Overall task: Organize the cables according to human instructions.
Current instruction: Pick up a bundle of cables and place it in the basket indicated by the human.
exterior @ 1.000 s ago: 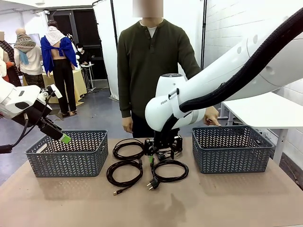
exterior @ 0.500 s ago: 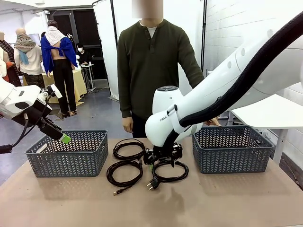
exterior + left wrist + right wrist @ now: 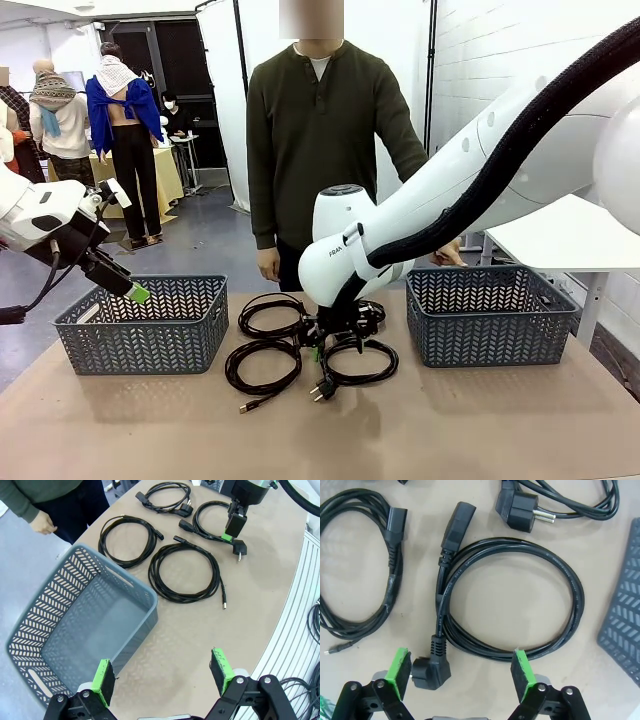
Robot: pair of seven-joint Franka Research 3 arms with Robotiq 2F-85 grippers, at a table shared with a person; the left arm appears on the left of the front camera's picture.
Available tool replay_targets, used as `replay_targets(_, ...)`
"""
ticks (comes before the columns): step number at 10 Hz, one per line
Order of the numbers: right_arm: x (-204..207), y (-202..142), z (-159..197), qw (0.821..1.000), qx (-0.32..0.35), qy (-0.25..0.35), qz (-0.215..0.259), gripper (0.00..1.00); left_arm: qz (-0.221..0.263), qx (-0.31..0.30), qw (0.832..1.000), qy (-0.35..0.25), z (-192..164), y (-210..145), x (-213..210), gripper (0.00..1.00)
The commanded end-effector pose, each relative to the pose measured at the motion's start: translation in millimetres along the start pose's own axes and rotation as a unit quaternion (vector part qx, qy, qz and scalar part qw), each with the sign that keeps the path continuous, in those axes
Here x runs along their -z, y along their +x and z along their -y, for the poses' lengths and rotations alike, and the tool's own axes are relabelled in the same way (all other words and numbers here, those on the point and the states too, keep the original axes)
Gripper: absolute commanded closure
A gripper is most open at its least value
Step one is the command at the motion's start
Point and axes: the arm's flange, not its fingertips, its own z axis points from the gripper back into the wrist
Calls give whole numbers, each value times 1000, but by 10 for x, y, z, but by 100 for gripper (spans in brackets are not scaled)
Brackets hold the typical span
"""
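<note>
Right tool (image 3: 335, 337): open, low over the bench (image 3: 480, 430) in the middle of the cable group. Own wrist camera: green pads (image 3: 400, 666) spread wide, straddling the near edge of one cable coil (image 3: 441, 610), angled plug (image 3: 431, 670) just beside one pad, contact not clear. Front view: that gap hidden behind the arm's wrist, but the coil placed as near-right of four.

Other three: near-left coil (image 3: 262, 368), far-left coil (image 3: 270, 318), far-right coil (image 3: 162, 495) seen whole from the left wrist camera, only the far-right one partly behind the right tool from the front. All four flat on the bench, between the two baskets, none inside either.

Left tool (image 3: 162, 672): open, nothing between the pads, held up in the air at the left. Left wrist view: looking down on the left basket (image 3: 125, 582) and the whole cable group beyond.

Right basket (image 3: 485, 330): right of the coils. Person (image 3: 320, 150) at the far side, one hand (image 3: 450, 250) at that basket's far rim, other hand (image 3: 268, 262) hanging at the side.
</note>
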Motion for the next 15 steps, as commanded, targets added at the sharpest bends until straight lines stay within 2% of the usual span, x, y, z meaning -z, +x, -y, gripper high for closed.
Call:
replay_targets(1,15,-10,13,1000,-1,1,2,0,6,-5,1000,-3,-24,-5,13,0)
replay_targets(8,0,2,6,1000,0,0,0,0,6,-5,1000,-3,-24,-5,13,0)
replay_targets(15,193,138,-58,1000,24,-6,-13,0,6,-5,1000,-3,-24,-5,13,0)
